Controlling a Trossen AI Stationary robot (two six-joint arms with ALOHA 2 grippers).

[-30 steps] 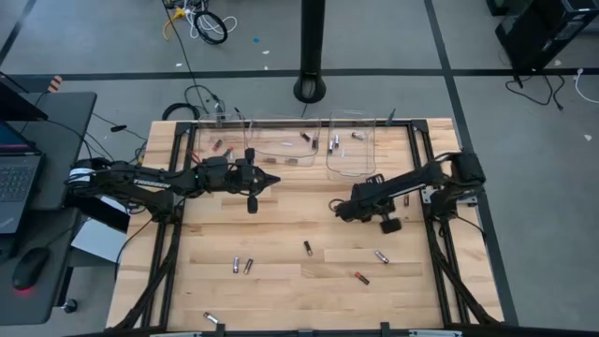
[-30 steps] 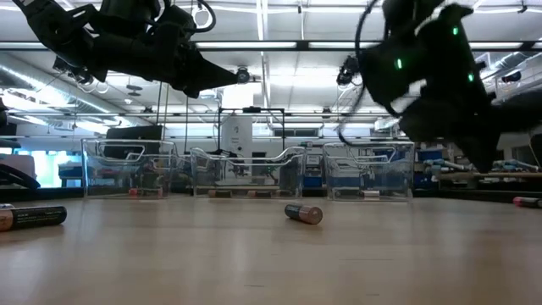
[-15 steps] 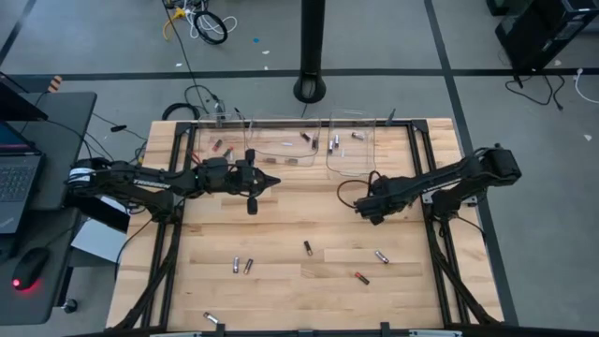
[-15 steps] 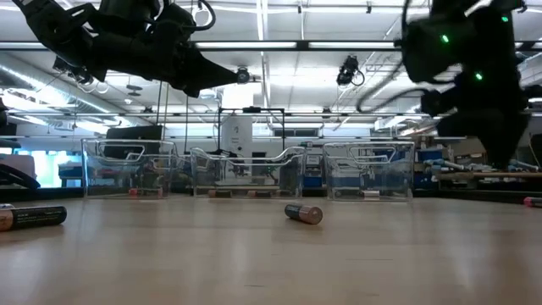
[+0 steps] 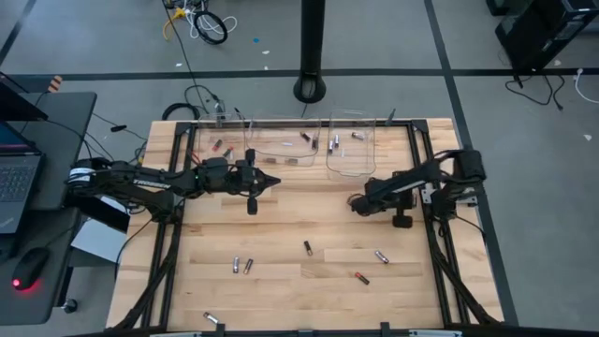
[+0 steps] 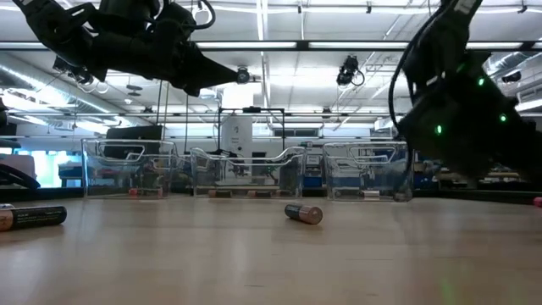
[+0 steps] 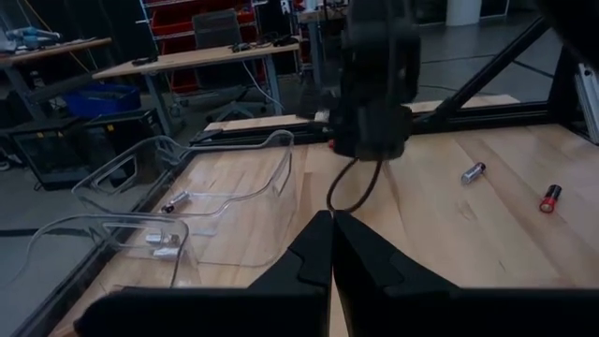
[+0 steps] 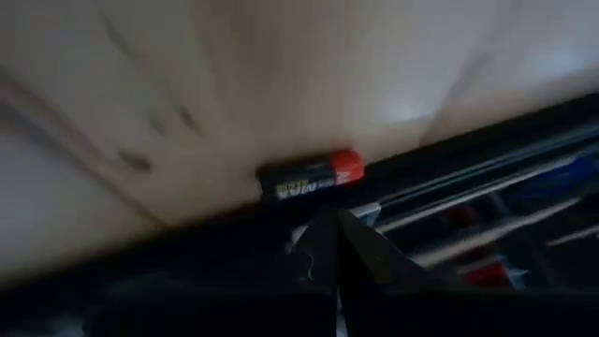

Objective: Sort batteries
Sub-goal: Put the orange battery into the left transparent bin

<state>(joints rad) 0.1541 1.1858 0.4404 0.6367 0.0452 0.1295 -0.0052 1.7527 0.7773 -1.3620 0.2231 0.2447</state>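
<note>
Loose batteries lie on their sides on the wooden table: a pair (image 5: 241, 266), a dark one (image 5: 307, 247), a silver one (image 5: 381, 256), a red-ended one (image 5: 360, 277) and one by the near edge (image 5: 211, 319). More batteries (image 5: 314, 142) lie in the clear bins. My left gripper (image 5: 274, 181) hovers shut above the table's middle left, its tips (image 7: 332, 220) pointing at the right arm. My right gripper (image 5: 354, 205) hangs shut over the middle right, clear of the wood. Its wrist view shows a black, red-ended battery (image 8: 314, 178) beside a dark rail.
Three clear bins (image 5: 281, 150) stand in a row along the far edge (image 6: 246, 174). Black frame rails (image 5: 426, 168) run along the table's sides. A laptop and a mouse sit on a desk at the left. In the low view a battery (image 6: 303, 213) lies mid-table.
My right arm has swung: the gripper went toward the table's right edge, with the wrist turning. My left arm has kept still. The battery by the right rail has moved right, up against the rail.
</note>
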